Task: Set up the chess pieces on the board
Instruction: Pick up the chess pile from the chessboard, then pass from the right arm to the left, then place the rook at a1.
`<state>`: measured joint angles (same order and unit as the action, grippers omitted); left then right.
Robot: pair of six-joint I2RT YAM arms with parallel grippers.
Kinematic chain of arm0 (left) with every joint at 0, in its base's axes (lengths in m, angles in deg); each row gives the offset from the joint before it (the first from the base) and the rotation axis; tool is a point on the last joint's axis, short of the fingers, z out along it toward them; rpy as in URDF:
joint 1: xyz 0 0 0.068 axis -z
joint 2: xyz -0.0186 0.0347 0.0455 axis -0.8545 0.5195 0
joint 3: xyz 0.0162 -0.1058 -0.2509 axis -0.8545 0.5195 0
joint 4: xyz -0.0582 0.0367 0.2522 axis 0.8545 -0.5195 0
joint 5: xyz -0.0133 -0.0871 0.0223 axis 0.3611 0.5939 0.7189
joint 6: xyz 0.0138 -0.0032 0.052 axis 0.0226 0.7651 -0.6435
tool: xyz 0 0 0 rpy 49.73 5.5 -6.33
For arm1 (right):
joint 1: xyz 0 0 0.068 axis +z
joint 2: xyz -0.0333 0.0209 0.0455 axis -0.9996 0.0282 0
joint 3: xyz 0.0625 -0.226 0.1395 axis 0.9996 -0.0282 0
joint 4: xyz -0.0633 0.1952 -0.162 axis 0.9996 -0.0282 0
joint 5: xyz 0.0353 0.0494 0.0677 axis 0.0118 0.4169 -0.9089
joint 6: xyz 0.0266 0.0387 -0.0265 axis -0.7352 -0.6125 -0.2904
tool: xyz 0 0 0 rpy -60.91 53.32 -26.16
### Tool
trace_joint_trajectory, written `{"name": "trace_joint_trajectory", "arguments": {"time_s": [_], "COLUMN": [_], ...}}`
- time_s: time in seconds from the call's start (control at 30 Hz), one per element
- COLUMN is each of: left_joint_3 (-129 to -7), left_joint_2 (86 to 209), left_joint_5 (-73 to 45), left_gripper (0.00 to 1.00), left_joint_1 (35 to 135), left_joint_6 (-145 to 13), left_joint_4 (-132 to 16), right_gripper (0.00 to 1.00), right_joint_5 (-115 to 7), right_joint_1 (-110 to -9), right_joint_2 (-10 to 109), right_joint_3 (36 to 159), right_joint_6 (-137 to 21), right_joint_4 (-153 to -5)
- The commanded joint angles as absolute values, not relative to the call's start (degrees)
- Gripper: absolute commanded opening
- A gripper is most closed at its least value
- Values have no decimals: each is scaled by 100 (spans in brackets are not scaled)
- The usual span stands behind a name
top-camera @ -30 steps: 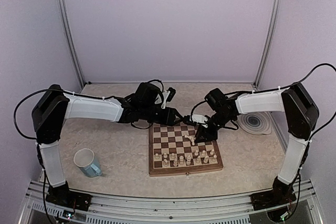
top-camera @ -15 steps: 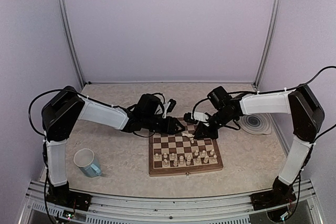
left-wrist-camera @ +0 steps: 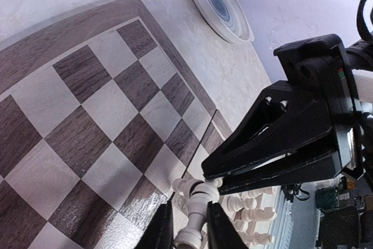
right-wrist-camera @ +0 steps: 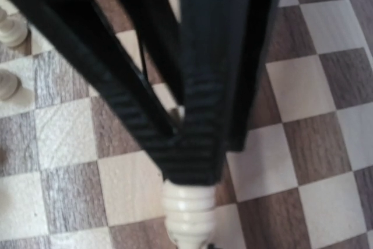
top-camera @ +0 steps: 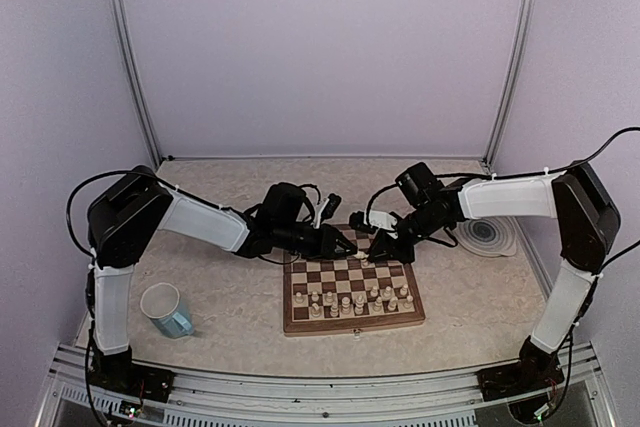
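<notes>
- The arms have closed in over the last second. The right end effector (top-camera: 384,245) has stayed over mid-board and the left end effector (top-camera: 344,242) has reached forward. They now meet over the middle of the square brown-and-cream wooden chessboard (top-camera: 352,327).
- The right end effector pinches a small cream turned-wood chess piece (right-wrist-camera: 186,214) at its tips, above the middle squares.
- The left end effector's fingers (left-wrist-camera: 162,231) flank that piece closely; I cannot tell whether they press it.
- It looks like a hand-over, so this piece is not yet placed.
- Room to move: the far ranks are bare, while the standing cream pieces (top-camera: 350,300) crowd the near rows. The round grey-blue ringed plate (top-camera: 487,234) lies well off to the right on the table (top-camera: 230,287).
</notes>
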<state>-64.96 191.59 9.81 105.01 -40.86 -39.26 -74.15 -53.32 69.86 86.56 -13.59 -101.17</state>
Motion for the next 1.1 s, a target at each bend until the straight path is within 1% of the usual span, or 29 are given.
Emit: {"name": "trace_joint_trajectory", "arguments": {"time_s": [0.0,0.07,0.17,0.33,0.53,0.7,0.83,0.93,1.07], "left_joint_3": [-6454,-6476,-6532,-6612,-6703,-6905,-6860,-6784,-6618], "left_joint_2": [19266,19253,19135,18518,17624,16940,16477,16301,16245], "left_joint_5": [1308,1335,1169,680,-118,-1364,-1954,-2128,-2067], "left_gripper": [17,9,5,3,2,2,2,1,1], "left_joint_1": [10476,10468,10458,10423,10471,10907,11397,11762,12089], "left_joint_6": [-3920,-3885,-4044,-4552,-5286,-6072,-6332,-6214,-6017], "left_joint_4": [-3598,-3634,-3952,-4930,-6750,-8680,-9849,-10316,-10307], "right_gripper": [6,6,6,6,7,7,8,9,10], "right_joint_5": [-7437,-7411,-7379,-7419,-7418,-7392,-7404,-7428,-7410], "right_joint_1": [-5281,-5279,-5279,-5279,-5281,-5281,-5279,-5280,-5279], "right_joint_2": [6904,6936,7036,7216,7322,7359,7409,7461,7498], "right_joint_3": [8621,8623,8645,8687,8714,8724,8774,8813,8830], "right_joint_6": [-1429,-1428,-1428,-1420,-1406,-1422,-1429,-1439,-1438], "right_joint_4": [-10051,-10064,-10121,-10253,-10328,-10330,-10351,-10375,-10391]}}
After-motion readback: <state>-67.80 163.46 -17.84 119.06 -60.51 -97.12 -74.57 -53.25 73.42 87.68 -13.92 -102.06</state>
